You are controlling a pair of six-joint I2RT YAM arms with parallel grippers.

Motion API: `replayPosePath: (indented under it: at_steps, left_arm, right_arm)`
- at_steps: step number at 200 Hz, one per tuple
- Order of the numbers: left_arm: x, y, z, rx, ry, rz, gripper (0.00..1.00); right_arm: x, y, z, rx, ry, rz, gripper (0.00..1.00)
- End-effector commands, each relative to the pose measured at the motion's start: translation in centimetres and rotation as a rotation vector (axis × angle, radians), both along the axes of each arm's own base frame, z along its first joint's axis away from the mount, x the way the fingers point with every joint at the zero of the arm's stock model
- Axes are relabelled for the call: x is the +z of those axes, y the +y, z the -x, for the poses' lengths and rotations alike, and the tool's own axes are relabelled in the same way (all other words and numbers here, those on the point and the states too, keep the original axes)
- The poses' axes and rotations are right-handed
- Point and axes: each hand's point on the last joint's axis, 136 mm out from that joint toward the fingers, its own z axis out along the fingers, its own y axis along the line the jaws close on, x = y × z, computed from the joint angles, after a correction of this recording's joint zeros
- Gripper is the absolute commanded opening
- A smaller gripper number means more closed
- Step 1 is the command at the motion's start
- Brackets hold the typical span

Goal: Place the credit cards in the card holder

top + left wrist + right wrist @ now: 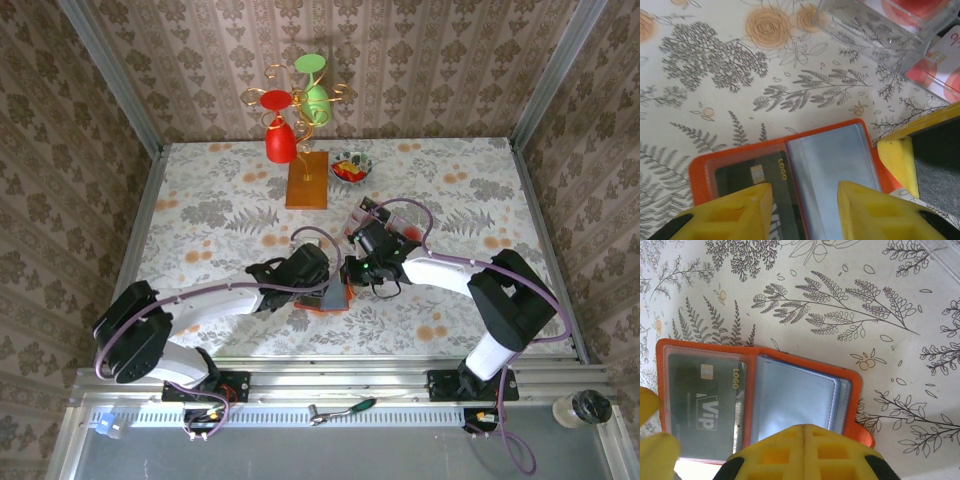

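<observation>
Right wrist view shows the holder [765,395] lying open on the tablecloth, a black card [705,405] already sleeved, beneath the closed right gripper [804,452]. The left gripper [802,200] stands part open over it, gripping nothing. Cards look thin, stiff, slippery: pinch by an edge.

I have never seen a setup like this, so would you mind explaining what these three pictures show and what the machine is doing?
These are two robot arms bolted to the near edge of a flowered table. One picture looks down from above; the other two come from small cameras on each wrist, so the yellow blocks are that arm's own fingers.

The bright orange card holder lies open on the table, with a black card already in its left sleeve. The left gripper, jaws parted, sits over the holder; the right gripper is shut at the holder's right edge. A clear plastic tray nearby holds more cards. Further back stands a rack with red and green cups.
</observation>
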Motion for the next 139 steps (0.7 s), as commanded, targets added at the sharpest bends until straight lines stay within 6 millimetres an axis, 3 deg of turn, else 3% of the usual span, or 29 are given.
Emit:
replayPosePath:
  at_steps: [1, 40, 74, 139]
  left_arm:
    - [-0.4, -0.5, 0.3, 0.018, 0.010, 0.030, 0.40]
    - [-1.9, 0.5, 0.6, 0.022, 0.011, -0.002, 0.41]
    - [-2.8, 1.0, 0.5, 0.017, 0.009, -0.038, 0.41]
    - [-4.2, 2.1, 0.3, 0.030, 0.024, -0.076, 0.40]
  right_arm:
    - [0.1, -0.4, 0.5, 0.002, 0.006, 0.010, 0.00]
    - [0.6, 0.8, 0.8, 0.022, -0.002, -0.006, 0.00]
    - [-0.5, 1.3, 0.8, 0.027, 0.011, 0.014, 0.00]
    - [-1.9, -2.2, 0.7, -0.039, -0.004, 0.094, 0.00]
